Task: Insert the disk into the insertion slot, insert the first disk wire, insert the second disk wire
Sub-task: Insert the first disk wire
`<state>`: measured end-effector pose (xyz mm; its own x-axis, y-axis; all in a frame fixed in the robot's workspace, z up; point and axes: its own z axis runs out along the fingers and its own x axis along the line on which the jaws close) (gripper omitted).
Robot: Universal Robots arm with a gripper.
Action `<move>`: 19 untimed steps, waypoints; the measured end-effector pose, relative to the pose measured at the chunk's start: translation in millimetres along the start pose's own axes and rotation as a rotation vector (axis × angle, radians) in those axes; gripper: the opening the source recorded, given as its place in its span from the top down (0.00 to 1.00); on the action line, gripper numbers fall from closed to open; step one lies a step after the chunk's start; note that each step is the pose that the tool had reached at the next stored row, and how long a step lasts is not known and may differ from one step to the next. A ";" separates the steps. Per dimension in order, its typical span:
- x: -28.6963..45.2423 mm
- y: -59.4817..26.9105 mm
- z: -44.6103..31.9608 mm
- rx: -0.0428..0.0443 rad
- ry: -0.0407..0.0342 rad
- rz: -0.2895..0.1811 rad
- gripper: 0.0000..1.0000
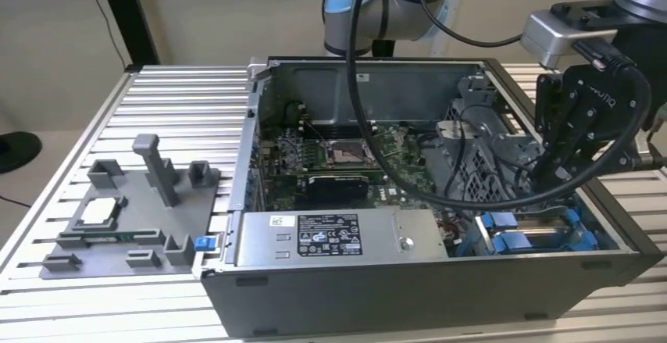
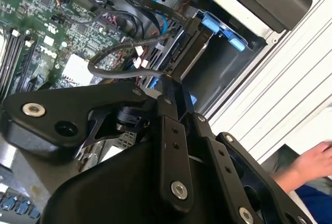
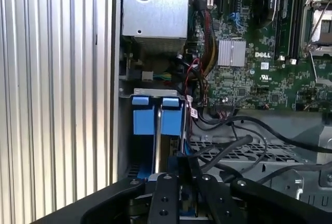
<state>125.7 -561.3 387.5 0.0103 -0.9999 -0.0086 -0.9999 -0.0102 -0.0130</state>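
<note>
- Gripper reaches down into the open case at the exterior view's right end, over the slot.
- In the second wrist view its fingers are clenched, the tips drawn close together at the end of a black looped wire. I cannot tell whether they actually pinch the wire.
- The disk stands on edge in the slot, its blue carrier tab toward the case wall.
- In the first wrist view the gripper hangs just above the slot, where two blue tabs sit side by side; black wires trail past it over the motherboard.
- A labelled power supply lies along the near wall of the case, beside the slot.
- A grey fixture sits on the ribbed tabletop, right beside the case toward the exterior view's left.
- A person's hand shows beyond the case, over the tabletop.
</note>
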 end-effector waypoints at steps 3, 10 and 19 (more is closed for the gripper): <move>0.0 -5.1 0.3 -0.0035 -0.0026 0.000 1.00; 0.3 -14.7 2.8 -0.0036 -0.0273 0.004 1.00; 0.5 -23.7 8.8 -0.0032 -0.0275 0.047 1.00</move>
<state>149.5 -561.4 379.0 -0.0360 -0.9987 -0.0366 -0.9993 0.0363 -0.0088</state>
